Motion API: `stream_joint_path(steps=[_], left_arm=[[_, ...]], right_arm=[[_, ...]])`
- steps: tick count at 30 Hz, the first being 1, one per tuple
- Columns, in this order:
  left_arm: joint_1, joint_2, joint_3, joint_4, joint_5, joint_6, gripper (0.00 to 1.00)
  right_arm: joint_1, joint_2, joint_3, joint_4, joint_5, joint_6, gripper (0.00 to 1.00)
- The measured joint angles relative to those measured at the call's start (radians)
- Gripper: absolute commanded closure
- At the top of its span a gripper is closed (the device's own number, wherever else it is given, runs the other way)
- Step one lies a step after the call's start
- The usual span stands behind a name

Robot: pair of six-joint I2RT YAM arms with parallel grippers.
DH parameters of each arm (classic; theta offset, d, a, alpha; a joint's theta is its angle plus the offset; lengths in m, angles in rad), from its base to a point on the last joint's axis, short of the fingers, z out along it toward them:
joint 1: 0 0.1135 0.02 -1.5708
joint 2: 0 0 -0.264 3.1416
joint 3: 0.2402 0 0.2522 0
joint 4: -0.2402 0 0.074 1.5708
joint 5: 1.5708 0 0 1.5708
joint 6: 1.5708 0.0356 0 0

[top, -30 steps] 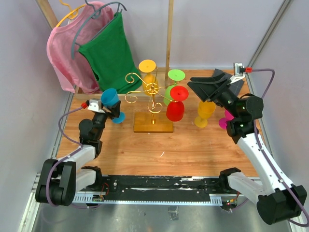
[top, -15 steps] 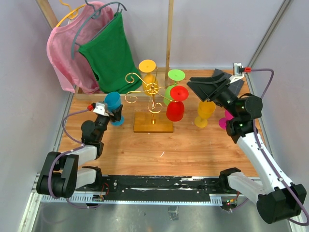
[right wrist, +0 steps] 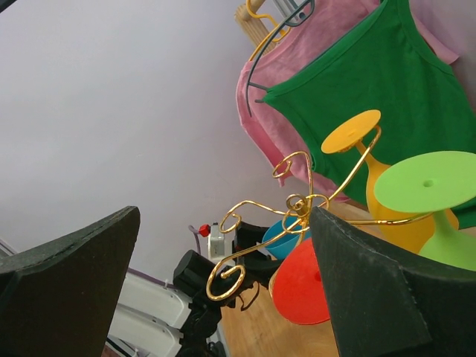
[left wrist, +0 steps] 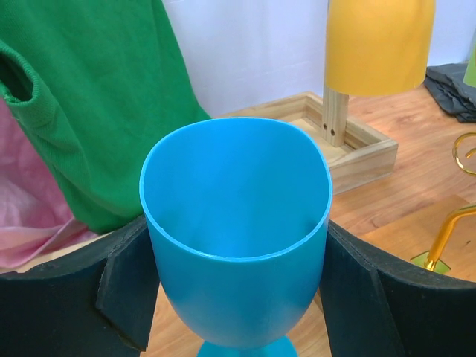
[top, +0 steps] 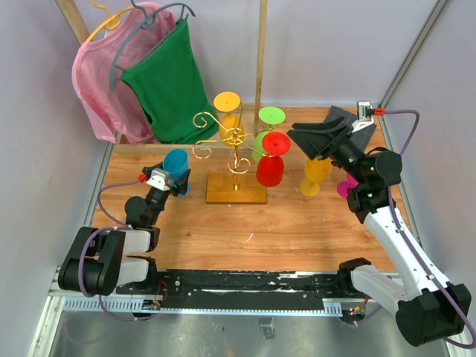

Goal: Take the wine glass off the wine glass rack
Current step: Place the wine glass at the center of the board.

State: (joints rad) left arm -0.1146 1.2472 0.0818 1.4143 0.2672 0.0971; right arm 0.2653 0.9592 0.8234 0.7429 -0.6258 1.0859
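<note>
Left end effector (left wrist: 236, 290) clamped on upright blue wine glass (left wrist: 236, 223), already off and left of wine glass rack (top: 234, 141), low over desk (top: 282, 223). Right end effector (top: 316, 140) spread wide, empty, right of rack. Likely step: setting down. Next: lower gently, keep upright, then release.

**Robot body.** Left arm (top: 104, 260) and right arm (top: 394, 234): white link shells and black joint housings. A purple cable (top: 405, 111) with a red plug (top: 382, 110) runs to each wrist. The jaws carry broad matte-black pads (left wrist: 126, 290). Both bases share a black rail (top: 245, 282).
</note>
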Motion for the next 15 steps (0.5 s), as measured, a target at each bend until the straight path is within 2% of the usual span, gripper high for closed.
stream_joint_path(steps=[7, 15], left_arm=[[0.000, 0.124, 0.001, 0.106, -0.004, -0.008, 0.31], [0.000, 0.214, 0.005, 0.110, -0.027, -0.035, 0.32]], right_arm=[[0.000, 0.000, 0.000, -0.004, 0.000, -0.016, 0.02], [0.000, 0.000, 0.004, -0.017, 0.000, -0.035, 0.01]])
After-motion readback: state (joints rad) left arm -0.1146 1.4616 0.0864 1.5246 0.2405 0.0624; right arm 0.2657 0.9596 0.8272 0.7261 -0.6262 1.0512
